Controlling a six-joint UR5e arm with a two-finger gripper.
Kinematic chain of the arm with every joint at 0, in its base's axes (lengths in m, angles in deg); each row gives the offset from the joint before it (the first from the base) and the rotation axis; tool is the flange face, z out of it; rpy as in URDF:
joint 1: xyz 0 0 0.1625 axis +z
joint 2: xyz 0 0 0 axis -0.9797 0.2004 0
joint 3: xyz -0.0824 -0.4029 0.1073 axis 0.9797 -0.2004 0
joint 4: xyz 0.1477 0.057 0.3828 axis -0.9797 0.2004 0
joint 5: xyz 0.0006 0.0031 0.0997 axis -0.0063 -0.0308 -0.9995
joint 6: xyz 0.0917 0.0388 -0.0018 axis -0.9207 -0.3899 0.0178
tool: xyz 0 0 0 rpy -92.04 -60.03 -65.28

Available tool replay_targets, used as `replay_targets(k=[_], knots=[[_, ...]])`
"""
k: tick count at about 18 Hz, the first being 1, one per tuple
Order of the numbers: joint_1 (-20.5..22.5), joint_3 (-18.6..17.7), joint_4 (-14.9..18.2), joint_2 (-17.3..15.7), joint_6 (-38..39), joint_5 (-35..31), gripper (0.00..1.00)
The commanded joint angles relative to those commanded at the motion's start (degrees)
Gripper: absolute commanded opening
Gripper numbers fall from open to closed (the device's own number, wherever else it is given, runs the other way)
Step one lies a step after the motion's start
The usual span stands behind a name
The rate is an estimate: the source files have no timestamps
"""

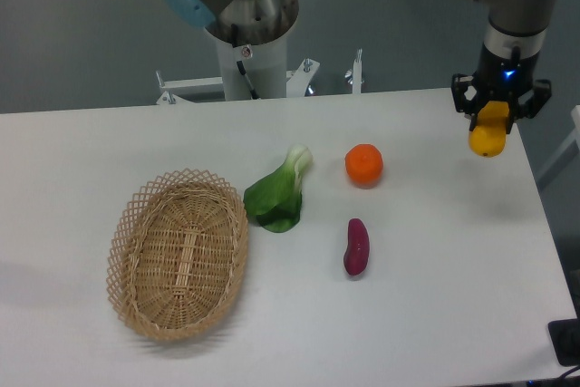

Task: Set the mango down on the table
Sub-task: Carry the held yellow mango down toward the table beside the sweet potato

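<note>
The mango [488,136] is a yellow-orange fruit held in my gripper [494,120] at the far right, hanging above the white table [435,296] near its right edge. The gripper's black fingers are shut on the mango's upper part; its lower end shows below them. The mango is clear of the tabletop, and a faint shadow lies on the table below it.
A round orange fruit [363,164] sits mid-table. A dark purple sweet potato [356,246] lies in front of it. A green leafy vegetable [278,192] lies beside an oval wicker basket [178,253] at the left. The arm's base [251,38] stands at the back.
</note>
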Motion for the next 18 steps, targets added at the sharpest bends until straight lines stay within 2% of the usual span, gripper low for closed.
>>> replay_targets(k=[4,7,10,14,18], knots=[[-1.58,-0.09,-0.18,1.84,1.49,-0.09,0.40],[-3.07,0.00,-0.35,3.25,5.96,-0.17,0.40],[-5.53,-0.09,-3.41,5.71,10.97,-0.17,0.40],[-9.66,1.31,-10.18,10.27,20.10,-0.09,0.40],[-13.09,4.04,-10.90,13.70,25.48,-0.09,0.40]])
